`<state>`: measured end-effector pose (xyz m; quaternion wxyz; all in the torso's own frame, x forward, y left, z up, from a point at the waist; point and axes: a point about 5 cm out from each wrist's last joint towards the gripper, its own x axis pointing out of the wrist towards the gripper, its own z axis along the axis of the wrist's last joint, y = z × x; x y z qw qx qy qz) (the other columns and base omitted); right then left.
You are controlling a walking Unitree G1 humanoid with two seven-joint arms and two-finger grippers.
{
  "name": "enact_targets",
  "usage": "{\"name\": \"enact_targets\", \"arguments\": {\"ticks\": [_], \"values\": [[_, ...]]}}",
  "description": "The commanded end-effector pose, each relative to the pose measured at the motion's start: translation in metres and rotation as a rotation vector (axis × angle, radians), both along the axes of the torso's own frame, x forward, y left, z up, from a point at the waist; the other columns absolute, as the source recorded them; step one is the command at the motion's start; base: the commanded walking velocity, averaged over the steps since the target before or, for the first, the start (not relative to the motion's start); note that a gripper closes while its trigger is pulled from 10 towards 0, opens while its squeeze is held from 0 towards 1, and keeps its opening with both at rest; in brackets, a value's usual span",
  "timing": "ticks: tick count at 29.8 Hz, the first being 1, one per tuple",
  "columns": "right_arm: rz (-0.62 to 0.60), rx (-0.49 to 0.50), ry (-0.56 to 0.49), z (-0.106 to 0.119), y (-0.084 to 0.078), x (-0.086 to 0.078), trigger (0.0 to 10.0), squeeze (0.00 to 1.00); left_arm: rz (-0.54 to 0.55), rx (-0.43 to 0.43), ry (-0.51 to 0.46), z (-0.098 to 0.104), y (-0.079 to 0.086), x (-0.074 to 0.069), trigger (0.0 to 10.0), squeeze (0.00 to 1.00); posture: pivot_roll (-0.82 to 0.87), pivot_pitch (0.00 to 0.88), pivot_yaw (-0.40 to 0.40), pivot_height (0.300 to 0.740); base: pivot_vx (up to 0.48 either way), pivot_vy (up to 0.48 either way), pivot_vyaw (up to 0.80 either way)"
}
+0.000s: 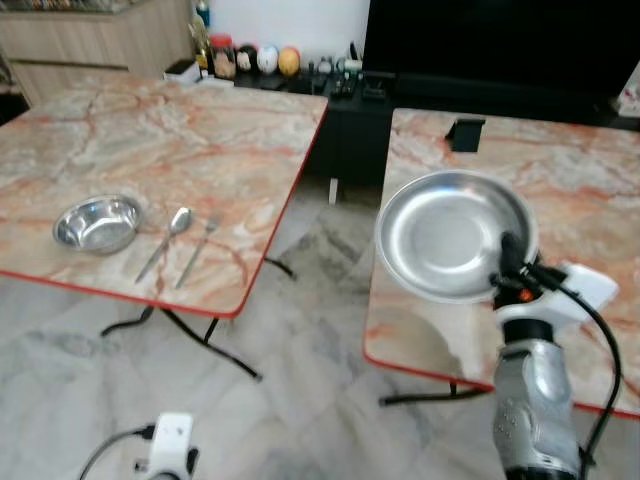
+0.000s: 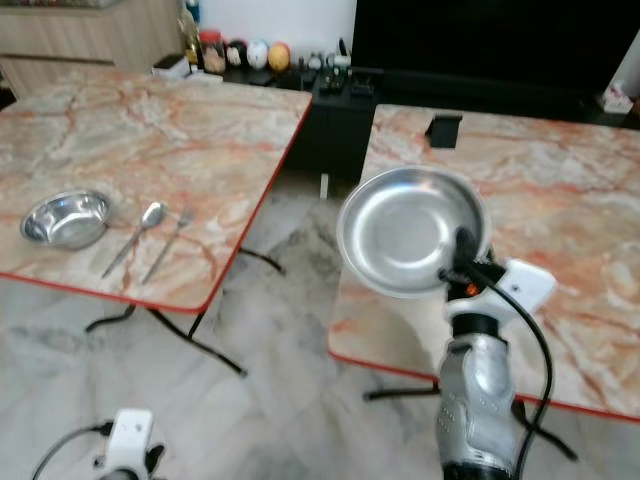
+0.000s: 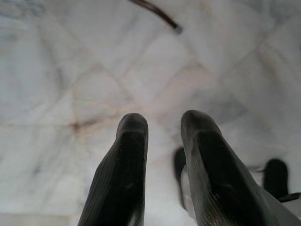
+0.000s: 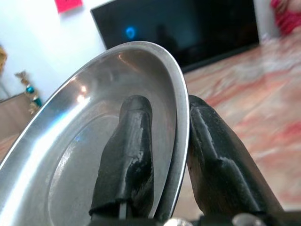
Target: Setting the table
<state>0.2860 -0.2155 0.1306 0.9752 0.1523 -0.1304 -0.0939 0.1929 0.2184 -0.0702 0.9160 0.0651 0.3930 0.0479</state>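
Note:
My right gripper (image 1: 512, 262) is shut on the rim of a round steel plate (image 1: 450, 235), holding it tilted above the near left corner of the right marble table (image 1: 590, 180). In the right wrist view the plate's rim (image 4: 181, 122) sits pinched between the two black fingers (image 4: 129, 155). On the left marble table (image 1: 180, 130) lie a small steel bowl (image 1: 97, 223), a spoon (image 1: 168, 238) and a fork (image 1: 199, 248) side by side near its front edge. My left gripper (image 3: 162, 141) hangs low over the floor, its fingers slightly apart with nothing between them.
A gap of marble floor (image 1: 320, 300) separates the two tables, with the tables' black legs (image 1: 210, 345) crossing it. A dark cabinet with bottles and small ornaments (image 1: 270, 60) and a large black screen (image 1: 500, 40) stand behind. A small black object (image 1: 465, 132) sits on the right table's far side.

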Motion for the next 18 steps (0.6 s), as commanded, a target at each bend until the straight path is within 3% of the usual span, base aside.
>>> {"name": "enact_targets", "arguments": {"ticks": [1,14,18], "values": [[0.022,0.007,-0.033,0.0073,0.0069,0.0031,10.0,0.0,-0.011,0.017,0.022,-0.0012,0.0046,-0.0036,10.0,0.0,0.02,0.0,-0.049,0.724,0.0,-0.289,0.0],[0.003,0.016,-0.039,0.0079,0.0051,0.0031,10.0,0.0,-0.013,0.015,0.025,-0.0017,0.0031,-0.0039,10.0,0.0,0.02,0.0,-0.048,0.724,0.0,-0.286,0.0],[0.0,0.023,-0.034,0.0074,0.0042,0.0034,10.0,0.0,-0.013,0.015,0.025,-0.0019,0.0029,-0.0041,10.0,0.0,0.02,0.0,-0.049,0.724,0.0,-0.288,-0.64]]}}
